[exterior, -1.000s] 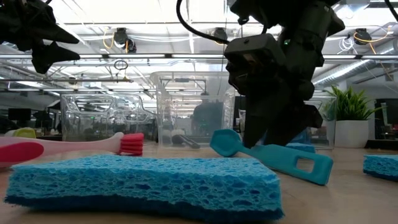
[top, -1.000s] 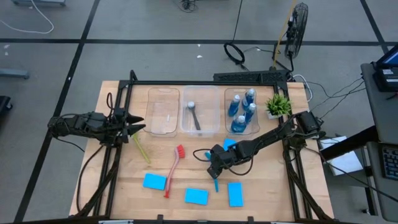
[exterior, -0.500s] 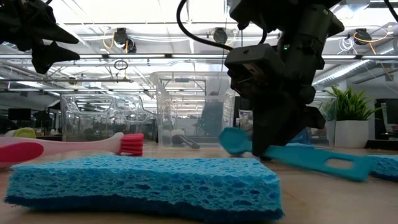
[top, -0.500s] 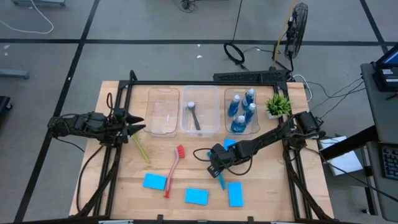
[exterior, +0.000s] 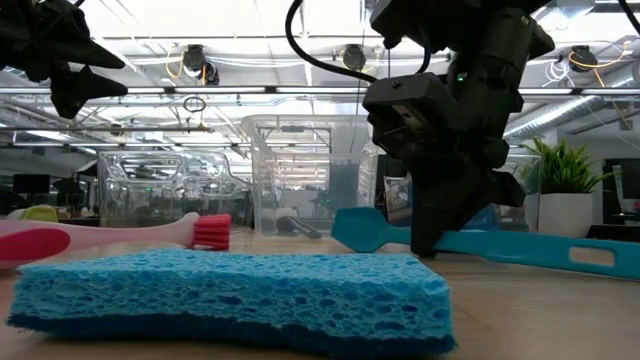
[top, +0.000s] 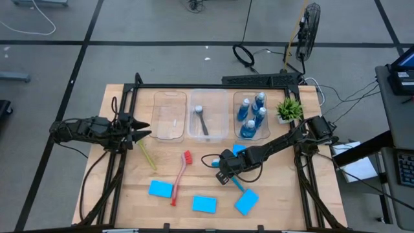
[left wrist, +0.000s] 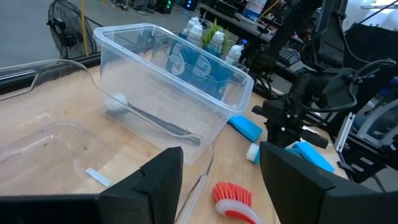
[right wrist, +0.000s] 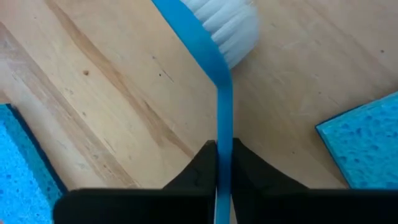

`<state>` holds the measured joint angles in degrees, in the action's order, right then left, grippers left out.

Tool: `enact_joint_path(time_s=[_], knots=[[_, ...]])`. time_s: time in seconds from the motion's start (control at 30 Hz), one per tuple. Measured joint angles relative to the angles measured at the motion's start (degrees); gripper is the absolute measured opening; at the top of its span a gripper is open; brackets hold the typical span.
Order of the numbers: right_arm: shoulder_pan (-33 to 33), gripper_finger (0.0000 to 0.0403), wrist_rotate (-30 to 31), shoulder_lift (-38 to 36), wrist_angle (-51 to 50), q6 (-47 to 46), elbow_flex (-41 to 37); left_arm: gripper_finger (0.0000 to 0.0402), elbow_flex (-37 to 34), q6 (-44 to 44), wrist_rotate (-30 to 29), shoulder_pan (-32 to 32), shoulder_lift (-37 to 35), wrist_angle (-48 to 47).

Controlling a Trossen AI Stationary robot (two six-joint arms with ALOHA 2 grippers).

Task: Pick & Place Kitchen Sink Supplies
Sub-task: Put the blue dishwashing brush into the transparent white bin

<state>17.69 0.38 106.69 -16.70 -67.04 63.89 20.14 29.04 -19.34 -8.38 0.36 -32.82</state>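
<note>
My right gripper point(top: 224, 175) is shut on the blue brush point(top: 229, 177) near the table's middle. The brush's white-bristled head point(right wrist: 227, 25) points toward the far left. Its handle runs to a blue sponge point(top: 246, 202) at the near right. My left gripper point(top: 146, 134) hangs open and empty at the table's left, by the left bin point(top: 169, 116). The red brush point(top: 181, 176) and the yellow-green brush point(top: 147, 154) lie on the table. Other sponges point(top: 160, 188) point(top: 204, 204) point(top: 239, 149) also lie flat. The grey brush point(top: 202, 120) lies in the middle bin. Blue bottles point(top: 252, 113) stand in the right bin. My right gripper pinches the blue brush's handle point(right wrist: 222, 134) a short way behind the head, between its two fingers point(right wrist: 202, 163). The fingers come from above, pointing down, across the handle. The brush sits on edge, roughly level, bristles sideways. Whether it rests on the table I cannot tell.
Three clear bins point(top: 207, 116) stand in a row along the far side. A green potted plant point(top: 289, 109) is at the far right. Bare wood shows between the bins and the brushes. In the low view a sponge point(exterior: 230, 295) fills the foreground.
My right gripper has shut on the blue brush's handle. The brush has turned about: its free handle end has swung toward the table's right edge, while the head stayed roughly in place. The near-right sponge, square to the table before, now lies turned at a slant.
</note>
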Motion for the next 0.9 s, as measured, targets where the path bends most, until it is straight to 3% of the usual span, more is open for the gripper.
enact_joint_path(time_s=[0.33,0.57,0.73,0.9], knots=[[0.1,0.0009,-1.0,0.0,15.8,0.7,-0.1,0.0214,0.0,0.2,1.3,0.0,0.0,0.0],[0.1,0.0009,-1.1,-0.1,29.4,7.8,-0.1,0.0214,0.0,0.1,1.4,0.0,0.0,0.0],[0.1,0.0008,-4.9,-0.1,43.5,17.5,-0.1,0.0214,0.0,-0.1,1.5,0.0,0.0,0.0],[-0.5,0.0008,-14.7,-0.2,59.3,24.8,-0.1,0.0214,0.0,-0.3,1.5,0.0,0.0,0.0]])
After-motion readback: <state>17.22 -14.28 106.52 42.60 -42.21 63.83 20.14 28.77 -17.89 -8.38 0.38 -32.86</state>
